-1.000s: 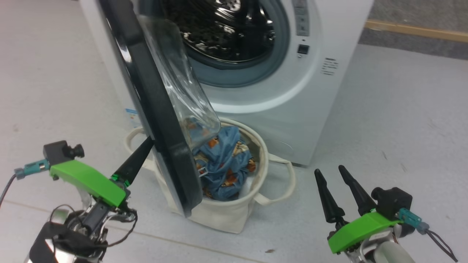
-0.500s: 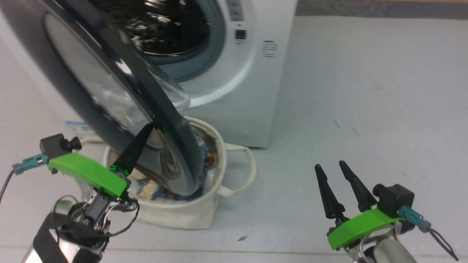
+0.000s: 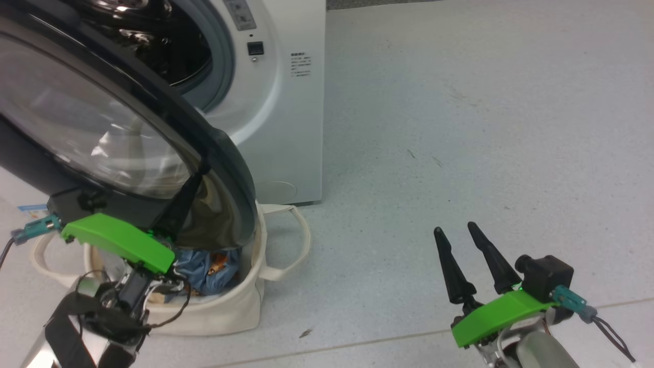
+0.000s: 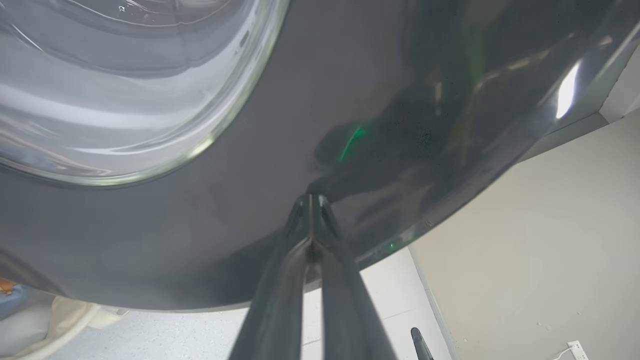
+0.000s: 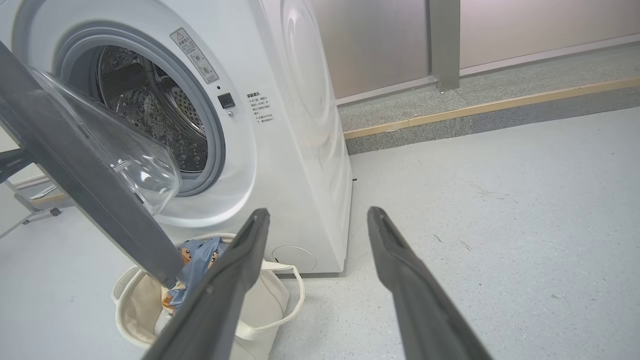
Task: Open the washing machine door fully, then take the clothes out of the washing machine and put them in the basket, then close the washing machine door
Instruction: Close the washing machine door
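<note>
Your left fingers (image 4: 311, 200) are pressed tight together with nothing between them. The tips touch the black rim of the washing machine door (image 3: 102, 122), on its outer face. The door stands part-way swung, and its lower edge hangs over the basket (image 3: 230, 312). The basket sits on the floor (image 3: 460, 128) just in front of the washing machine (image 3: 286, 128). The clothes (image 3: 209, 263), blue with orange print, lie inside the basket. The drum mouth is uncovered, with bare steel visible in the right wrist view. Your right fingers (image 3: 448, 266) are spread wide and empty, above the floor and well apart from the machine, off to its right.
</note>
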